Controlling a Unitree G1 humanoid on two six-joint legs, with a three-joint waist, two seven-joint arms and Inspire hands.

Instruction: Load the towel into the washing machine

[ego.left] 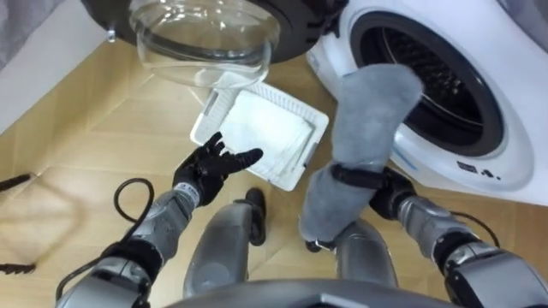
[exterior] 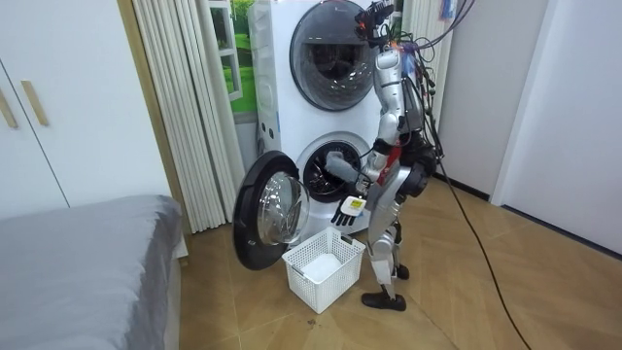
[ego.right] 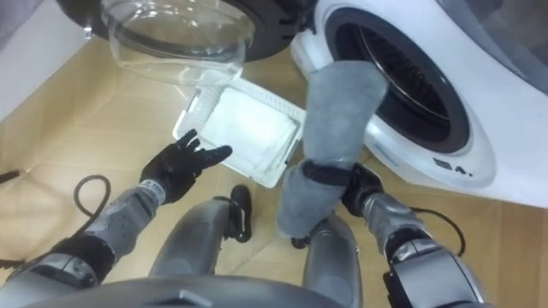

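Nearest you, your right hand is curled round the middle of the long grey terry towel, so the towel is up in the air in front of the machine's mouth, not yet inside. Your left hand is spread and holds nothing, hovering over the near corner of the white slatted plastic laundry basket. The risk is in that mid-length grasp: one end stands up towards the opening, while the other hangs slack below your hand. If you let go as soon as the top end is in, I'd expect the hanging tail to drag over the lip and pull the whole towel back out onto the wooden floor or into the basket. It could also be left lying across the rim, where the door would close on it. The basket on the floor has a white cloth lying in it. Beyond it, the round glass-bowled door stands swung open on your left. Furthest off, in the white front-loading washing machine, the dark drum is too shadowed to tell what it holds
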